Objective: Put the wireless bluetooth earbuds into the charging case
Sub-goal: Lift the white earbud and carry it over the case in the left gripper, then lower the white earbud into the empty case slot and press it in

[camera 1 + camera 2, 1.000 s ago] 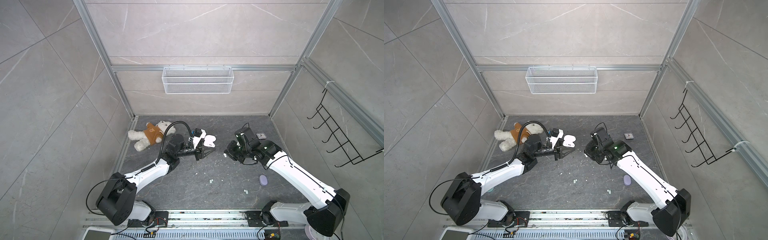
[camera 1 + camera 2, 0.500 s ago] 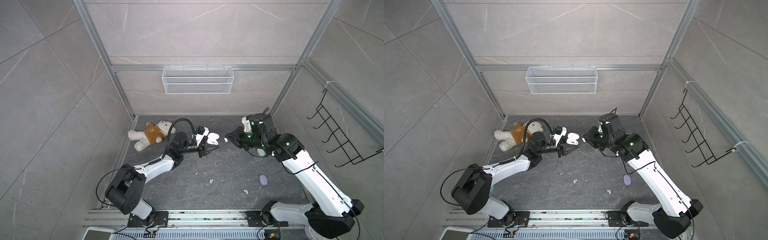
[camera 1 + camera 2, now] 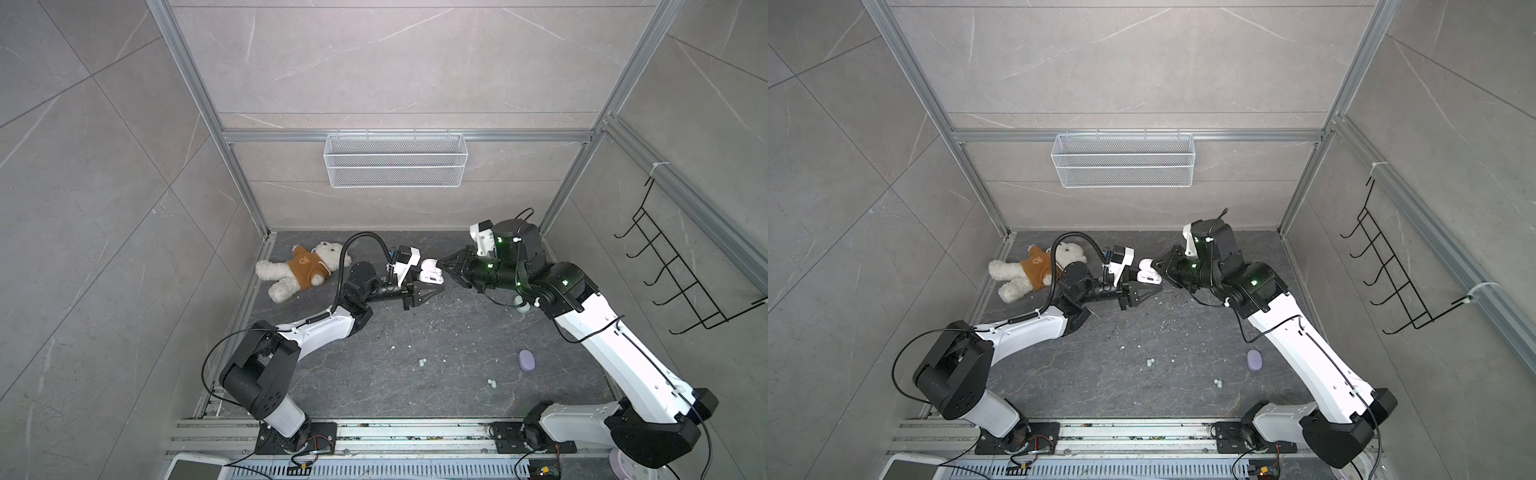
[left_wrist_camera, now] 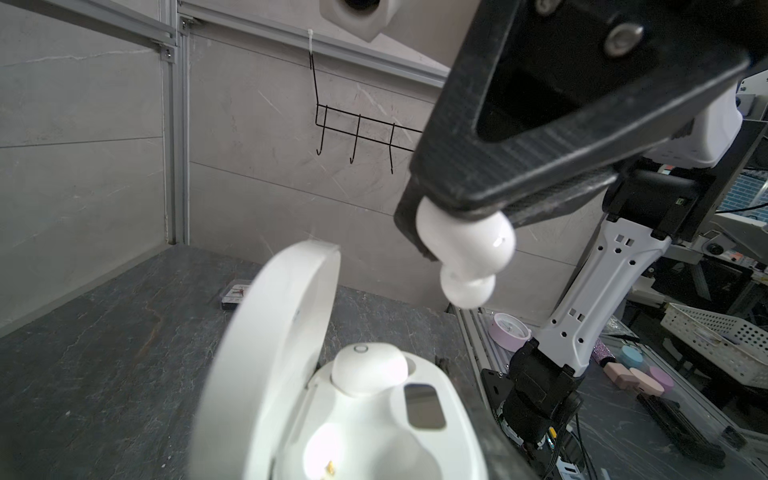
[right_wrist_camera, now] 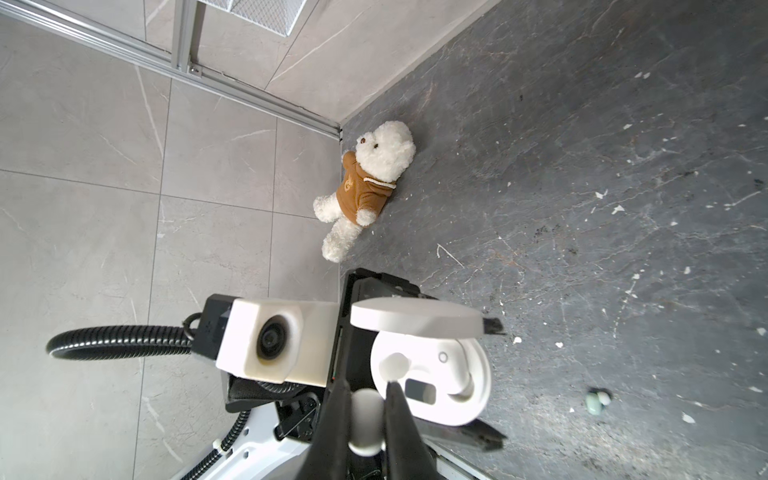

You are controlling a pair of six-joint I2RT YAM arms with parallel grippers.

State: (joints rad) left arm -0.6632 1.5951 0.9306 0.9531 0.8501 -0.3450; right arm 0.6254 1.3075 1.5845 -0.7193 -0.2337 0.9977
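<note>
The right gripper (image 3: 446, 268) is clamped on a white earbud (image 4: 467, 249), pinching its body so the rounded tip hangs free. In the left wrist view this bud is in the air above the charging case (image 4: 374, 419), near it but apart. The left gripper (image 3: 432, 279) is clamped on that case, one finger on either side, and holds it off the dark stone floor (image 3: 374, 386). In both top views the two grippers meet toward the back middle of the cell.

The case lid (image 4: 282, 332) is swung open and stands upright along one side of the sockets. A second white earbud (image 4: 368, 368) fills the socket next to it. The left wrist camera housing (image 5: 274, 336) sits just beside the case (close on the lid side).

Around them, a white wire basket (image 3: 395, 166) hangs on the back wall and a black hook rack (image 3: 681, 282) on the right wall. A white teddy bear (image 3: 297, 272) in a brown top lies on the floor near the back left corner, well apart from the case. A lilac oval case (image 3: 527, 360) lies beside the right arm. A pale mint object (image 3: 521, 306) shows under that arm, too hidden to identify. Two pairs of mint buds (image 3: 422, 362) lie on the open floor in front; white crumbs (image 5: 617, 210) are scattered across the stone.
</note>
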